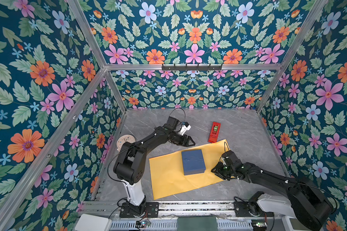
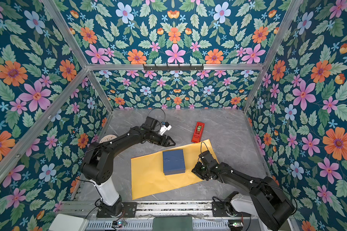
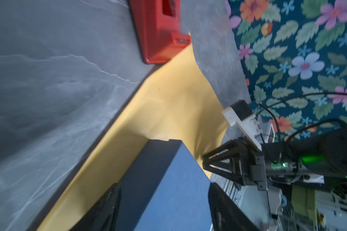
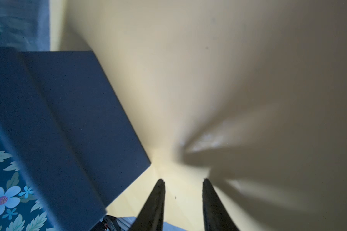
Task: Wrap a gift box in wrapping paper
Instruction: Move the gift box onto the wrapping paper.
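The flat dark navy-blue cardboard gift box (image 1: 193,162) lies on the large yellow-orange sheet of wrapping paper (image 1: 168,182), nearer to its far edge. The paper lies skewed on the grey marble table (image 1: 240,128), and its far corner reaches the narrow red tape dispenser (image 1: 214,132). The left pincer (image 1: 191,142) hovers beyond the far edge, wide open and empty. The right pincer (image 4: 183,181) is low over the paper just beside the box's right edge, its jaws a little apart and gripping nothing. Bare table is open at the far side and at the right

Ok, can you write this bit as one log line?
box on paper, unwrapped | left gripper open, empty | right gripper open beside box
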You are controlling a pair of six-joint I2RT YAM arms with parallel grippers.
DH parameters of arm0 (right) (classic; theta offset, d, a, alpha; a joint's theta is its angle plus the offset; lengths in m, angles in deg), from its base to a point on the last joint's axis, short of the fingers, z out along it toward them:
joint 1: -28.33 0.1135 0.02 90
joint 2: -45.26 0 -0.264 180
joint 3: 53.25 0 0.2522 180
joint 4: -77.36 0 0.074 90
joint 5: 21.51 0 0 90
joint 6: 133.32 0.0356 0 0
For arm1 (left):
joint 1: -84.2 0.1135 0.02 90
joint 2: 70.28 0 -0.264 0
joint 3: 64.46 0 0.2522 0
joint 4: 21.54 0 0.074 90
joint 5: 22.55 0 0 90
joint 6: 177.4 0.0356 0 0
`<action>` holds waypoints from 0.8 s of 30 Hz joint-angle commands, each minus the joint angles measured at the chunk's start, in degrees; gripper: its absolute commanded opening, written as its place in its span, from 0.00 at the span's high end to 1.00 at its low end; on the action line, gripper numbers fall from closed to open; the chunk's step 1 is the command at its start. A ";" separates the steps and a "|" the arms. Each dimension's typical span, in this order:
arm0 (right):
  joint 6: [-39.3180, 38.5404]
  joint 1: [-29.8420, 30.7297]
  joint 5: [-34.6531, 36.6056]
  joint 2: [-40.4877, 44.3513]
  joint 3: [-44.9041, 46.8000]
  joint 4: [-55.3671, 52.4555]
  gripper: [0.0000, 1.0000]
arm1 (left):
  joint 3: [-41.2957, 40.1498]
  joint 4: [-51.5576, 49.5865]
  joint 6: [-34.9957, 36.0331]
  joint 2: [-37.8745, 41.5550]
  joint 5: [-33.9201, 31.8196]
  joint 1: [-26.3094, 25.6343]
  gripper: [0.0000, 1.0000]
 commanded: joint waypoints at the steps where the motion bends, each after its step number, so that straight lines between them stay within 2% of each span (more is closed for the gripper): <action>1: -4.74 0.00 2.53 1.26 -1.98 -5.00 0.65 | -3.41 7.95 -7.60 1.18 -1.29 1.30 0.26; 7: -4.04 0.03 2.12 -0.89 -1.54 -3.70 0.65 | -4.06 5.43 -5.64 -0.95 2.39 -1.51 0.26; 18: -0.05 0.06 2.05 -2.36 1.93 -0.66 0.68 | -11.73 8.29 -8.47 2.67 3.52 -1.74 0.31; 24: 0.31 0.02 2.20 -2.47 2.08 -0.88 0.69 | -12.01 7.46 -8.25 3.85 2.54 -1.78 0.29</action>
